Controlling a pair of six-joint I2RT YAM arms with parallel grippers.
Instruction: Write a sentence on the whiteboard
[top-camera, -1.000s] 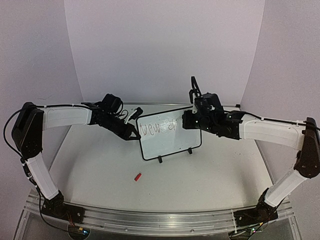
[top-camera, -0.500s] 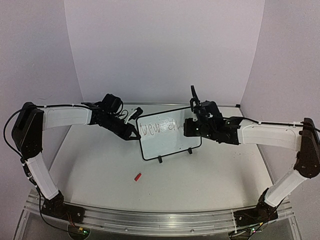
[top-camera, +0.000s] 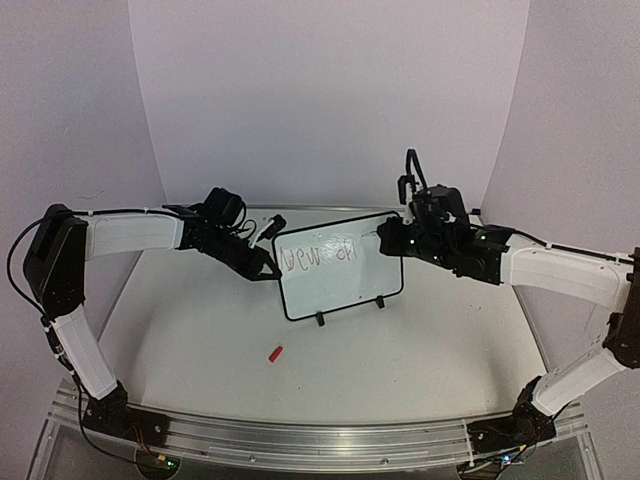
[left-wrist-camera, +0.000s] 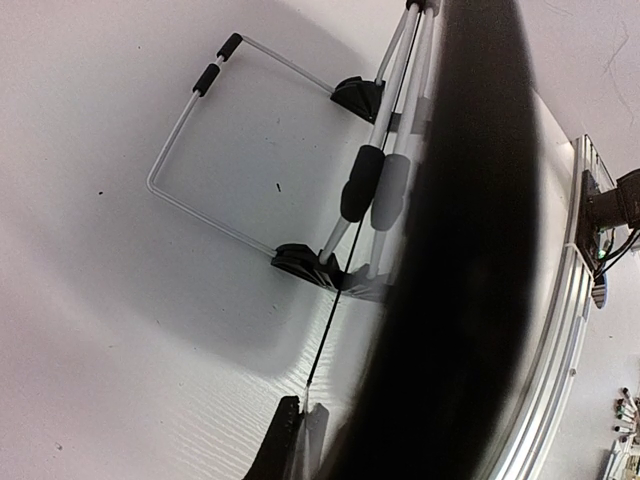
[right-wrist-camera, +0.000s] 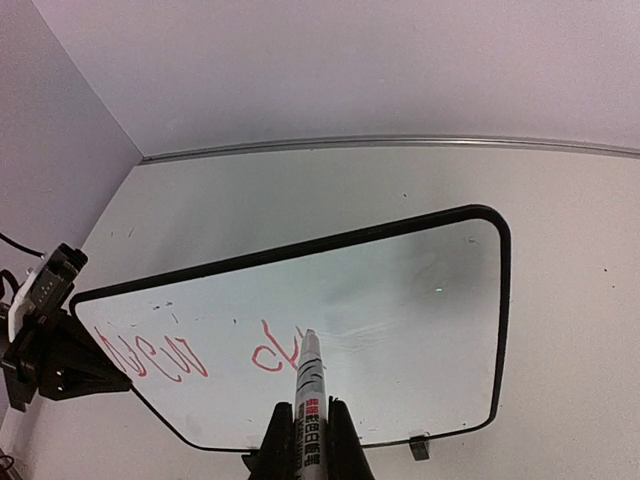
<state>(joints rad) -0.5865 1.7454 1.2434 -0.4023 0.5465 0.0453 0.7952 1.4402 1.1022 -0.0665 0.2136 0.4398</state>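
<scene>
Near the middle of the table, a little toward 12 o'clock, the whiteboard stands on its two black feet, leaning back. At 9 o'clock of the board, the left gripper is closed on the left edge of the frame. In the left wrist view the board shows only as a thin line running down between the fingers, with a wire stand behind it.

From 2 o'clock of the board comes the right gripper, which holds a marker tightly between its fingers. The tip of the marker is at the white surface, just right of the last letters. I cannot tell if it really touches. Of the sentence, only the beginning is there, roughly "New ch", red in the right wrist view.

A small red cap lies on the table at 7 o'clock of the board, well apart from it.
</scene>
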